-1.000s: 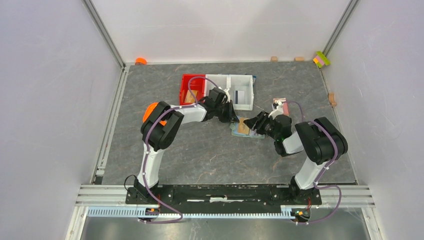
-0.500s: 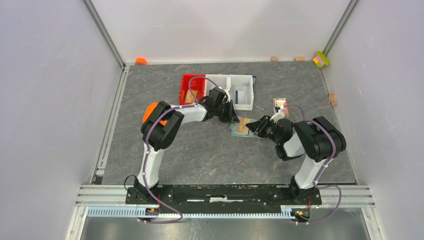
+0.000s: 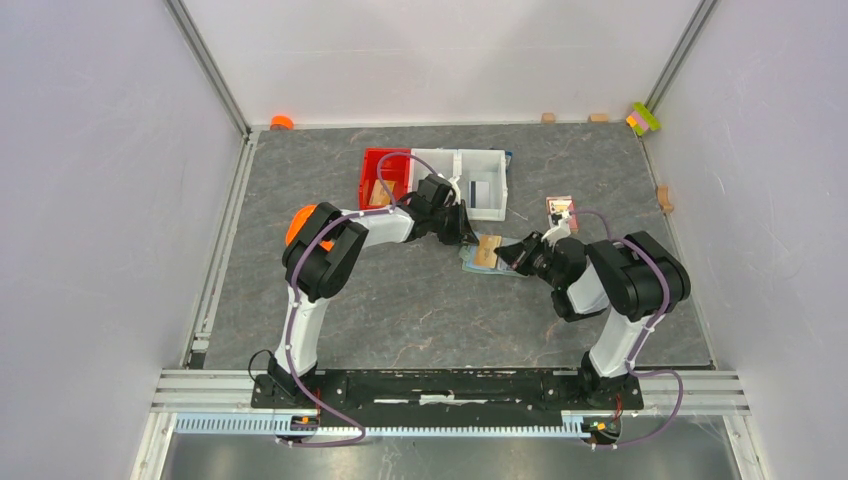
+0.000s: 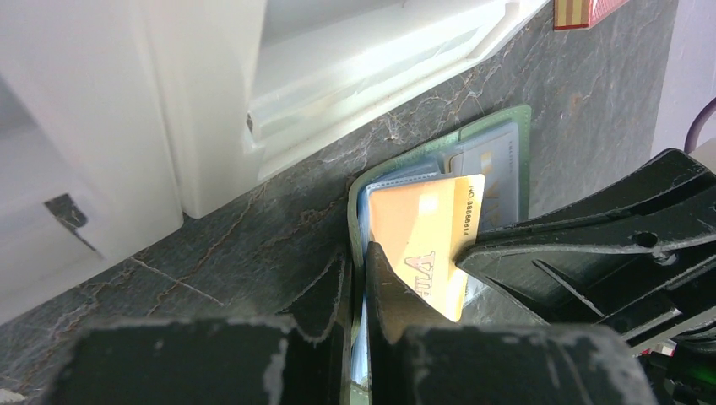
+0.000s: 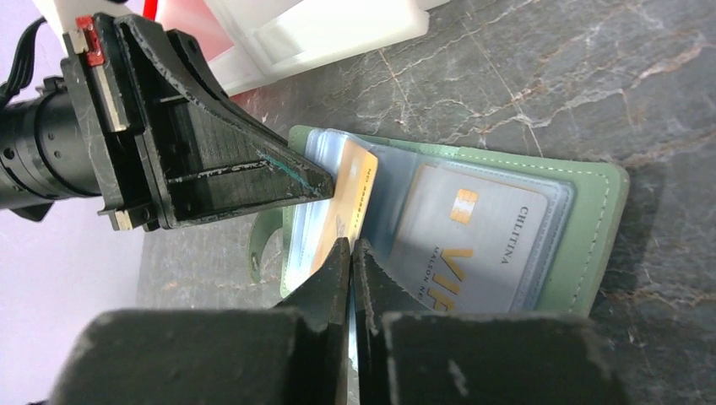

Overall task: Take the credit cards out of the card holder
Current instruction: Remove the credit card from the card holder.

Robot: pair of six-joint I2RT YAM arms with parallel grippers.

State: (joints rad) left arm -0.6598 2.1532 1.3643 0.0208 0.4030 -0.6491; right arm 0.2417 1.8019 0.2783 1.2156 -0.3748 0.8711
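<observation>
The card holder (image 5: 591, 245) lies open on the table (image 3: 400, 310) just in front of the white bin (image 3: 478, 185), close to its front wall. The left gripper (image 4: 359, 257) has its fingers pressed together on the holder's tab end, pinning it. The right gripper (image 5: 350, 245) is nipped tight on the edge of the tan-gold card (image 5: 348, 198), which stands tilted up out of its pocket. The two grippers crowd each other there, tips nearly meeting. A grey card (image 5: 473, 245) sits flat in the holder's other half. A red bin (image 3: 383, 178) touches the white bin's left side; a pink square (image 3: 560, 211) lies apart to its right.
</observation>
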